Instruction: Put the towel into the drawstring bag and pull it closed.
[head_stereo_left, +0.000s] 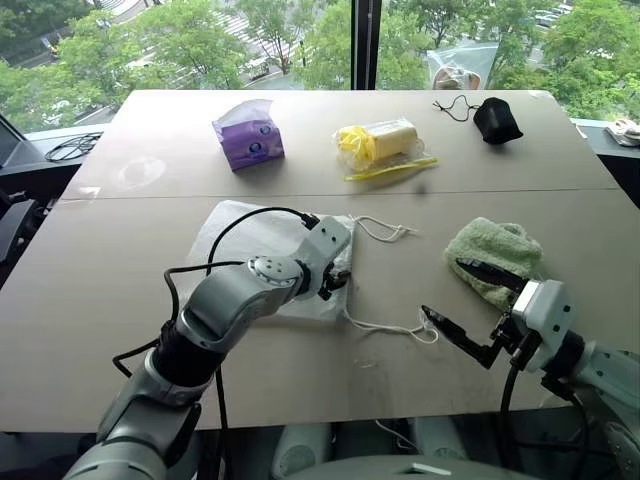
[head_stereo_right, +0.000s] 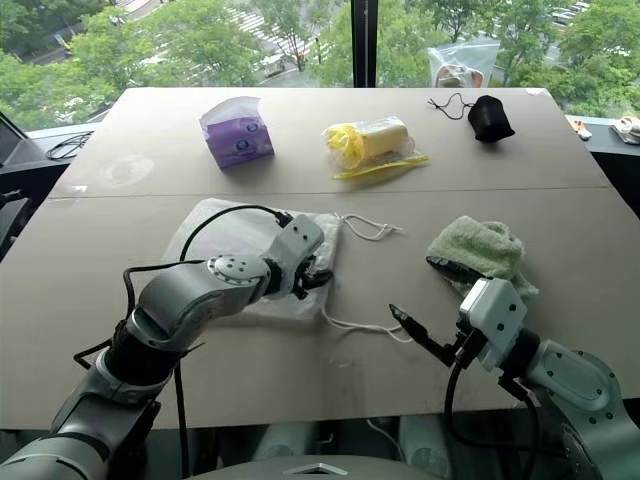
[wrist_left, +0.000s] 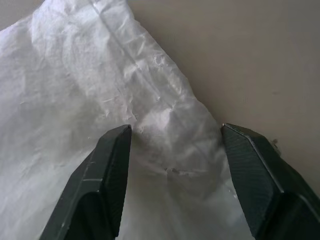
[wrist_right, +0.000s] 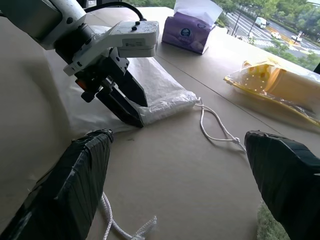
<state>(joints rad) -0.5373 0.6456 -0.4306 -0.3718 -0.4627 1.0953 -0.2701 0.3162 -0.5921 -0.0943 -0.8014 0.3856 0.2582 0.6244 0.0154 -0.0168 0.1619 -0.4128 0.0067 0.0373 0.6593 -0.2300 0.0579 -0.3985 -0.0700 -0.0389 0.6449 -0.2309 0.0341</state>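
Towel (head_stereo_left: 497, 256) sits on the right side of the table (head_stereo_left: 120, 300), a fluffy light green lump, well apart from the drawstring bag (head_stereo_left: 235, 240), which lies flat near the middle with its mouth edge facing the towel. Bag's cords trail off that edge: one loop (head_stereo_left: 385, 232) up near the top corner, another (head_stereo_left: 395, 326) running along the table toward the right arm.

Left gripper (wrist_right: 122, 100) is down on the bag's mouth edge, fingers (wrist_left: 107, 175) pressed onto the white fabric with a bunched ridge of it sitting between them. They're partly apart, and I honestly can't tell if they've got a real pinch on the cloth or are just resting on it.

Right gripper (head_stereo_left: 470, 300) hangs above the table with its jaws spread wide, nothing in them. One finger is over the near edge of the towel, the other out by the end of the lower cord.

Back row of the table: purple tissue pack (head_stereo_left: 248, 135), clear plastic bag of yellow stuff (head_stereo_left: 385, 145), and a small black pouch (head_stereo_left: 496, 120) with a cord.
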